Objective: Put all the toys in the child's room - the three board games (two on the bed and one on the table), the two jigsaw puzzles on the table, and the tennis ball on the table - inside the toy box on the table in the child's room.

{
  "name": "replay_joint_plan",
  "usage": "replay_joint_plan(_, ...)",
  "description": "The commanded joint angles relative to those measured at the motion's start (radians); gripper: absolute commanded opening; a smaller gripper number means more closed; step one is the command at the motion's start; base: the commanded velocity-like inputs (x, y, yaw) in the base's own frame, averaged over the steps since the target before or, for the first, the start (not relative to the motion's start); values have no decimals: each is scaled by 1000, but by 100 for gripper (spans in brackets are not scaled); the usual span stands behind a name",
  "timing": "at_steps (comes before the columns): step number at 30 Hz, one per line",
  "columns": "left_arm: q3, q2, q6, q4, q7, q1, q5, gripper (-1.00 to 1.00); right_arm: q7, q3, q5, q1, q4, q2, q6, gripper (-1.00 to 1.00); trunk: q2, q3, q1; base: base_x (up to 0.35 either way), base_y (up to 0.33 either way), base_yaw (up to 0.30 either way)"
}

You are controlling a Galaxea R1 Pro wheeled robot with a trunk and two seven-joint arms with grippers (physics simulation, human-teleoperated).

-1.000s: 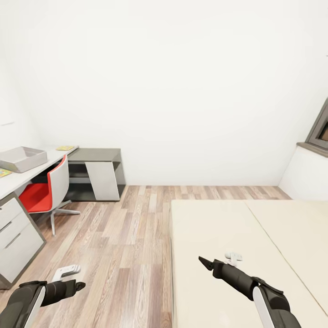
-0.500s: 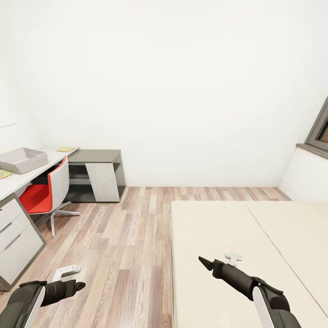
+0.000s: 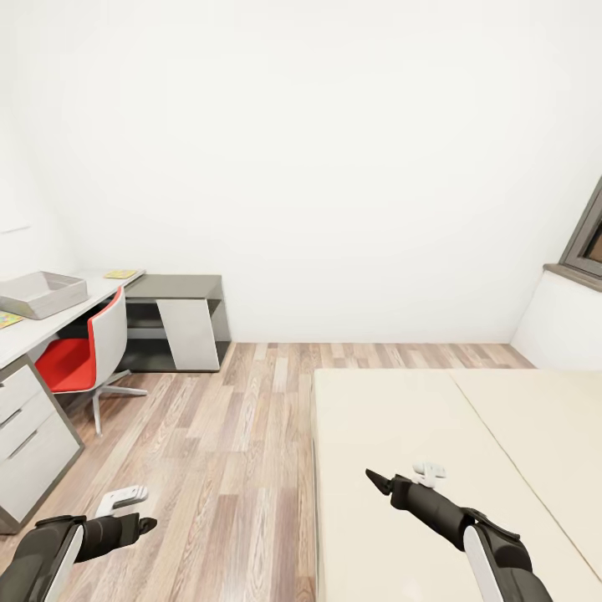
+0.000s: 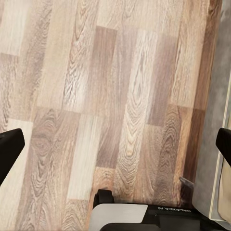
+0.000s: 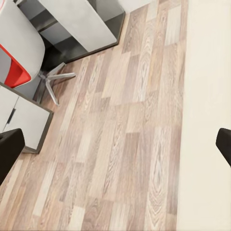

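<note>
hanging low at the near edge of the head view, the left gripper (image 3: 121, 499) sits over the wooden floor (image 3: 226, 451) with its dark fingers spread apart and nothing between them. in the left wrist view the two dark fingertips (image 4: 9, 149) stand at opposite edges with bare floor planks (image 4: 110, 106) between, so the jaws are wide open and empty. the right gripper (image 3: 428, 474) reaches forward over the near part of the bed (image 3: 401, 426); in the right wrist view its fingertips (image 5: 8, 151) likewise stand far apart with nothing held, looking down on floor boards (image 5: 120, 144) and the cream edge of the mattress (image 5: 207, 120).

further out, the bed's cream cover runs toward the right wall, and no board game can be made out on the part that shows. to the left, a white desk (image 3: 33, 330) with grey drawers (image 3: 29, 435) carries the open grey toy box (image 3: 40, 293) on its top. a flat coloured item (image 3: 7, 318) lies on the desk just in front of the box, cut by the picture's edge, and a flat yellow-green one (image 3: 119, 273) lies near the desk's far end; which toys they are cannot be told. a red and white swivel chair (image 3: 84, 351) stands tucked at the desk, seen also from the right wrist (image 5: 19, 53). beyond it a low grey side unit (image 3: 180, 322) meets the white back wall (image 3: 318, 167), and a window frame (image 3: 588, 234) shows at far right.
</note>
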Motion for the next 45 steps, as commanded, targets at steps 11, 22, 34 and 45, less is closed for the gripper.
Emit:
replay_joint_plan(11,2,0,5,-1,-7,-1,-4,100,-1,0,-8,-1,0,0,2,100,-2,-2,1,0,0,0)
replay_joint_plan(22,2,0,4,-1,-8,-1,-3,100,-1,9,-7,-1,23,0,1,100,-2,-2,1,0,0,0)
replay_joint_plan(34,2,0,3,-1,-9,-1,-3,100,-1,11,-6,-1,31,0,-1,100,-2,-2,1,0,0,0)
replay_joint_plan(45,2,0,3,-1,-11,-1,-3,100,-1,12,-6,-1,32,0,-1,100,-2,-2,1,0,0,0)
